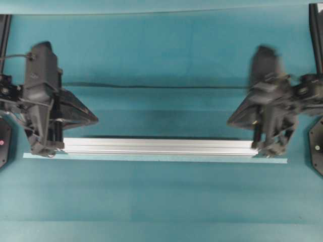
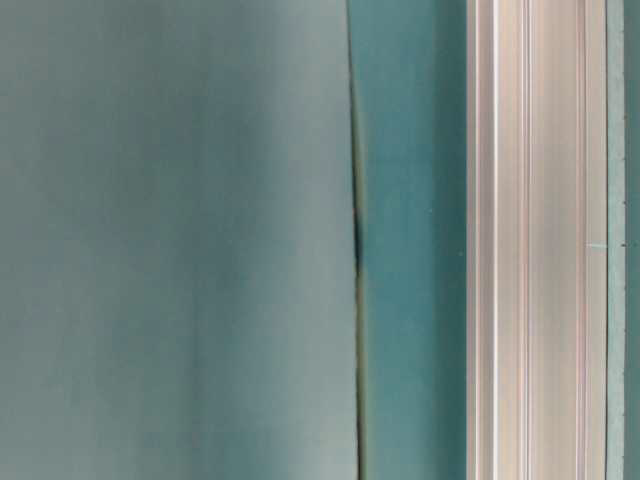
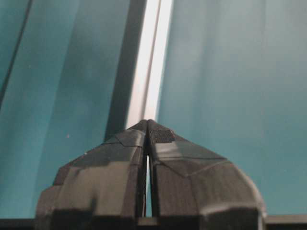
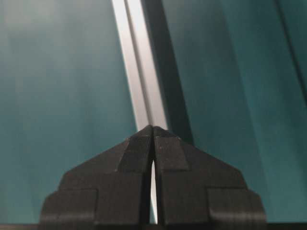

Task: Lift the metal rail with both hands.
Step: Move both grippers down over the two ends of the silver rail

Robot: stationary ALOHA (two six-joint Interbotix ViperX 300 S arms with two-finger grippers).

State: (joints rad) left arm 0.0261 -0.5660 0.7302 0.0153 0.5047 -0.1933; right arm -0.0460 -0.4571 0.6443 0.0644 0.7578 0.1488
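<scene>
The metal rail (image 1: 159,146) is lying across the teal table (image 1: 161,50), spanning nine to three o'clock; the left gripper (image 1: 49,147) and right gripper (image 1: 263,146) are high above its ends, fingertips meeting; grasping is still to come, so lifting calls for both arms opening and lowering to it first.

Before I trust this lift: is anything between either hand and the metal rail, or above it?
Nothing visible. The left hand and right hand stand shut high above the ends of the metal rail; the space over it looks free.
</scene>
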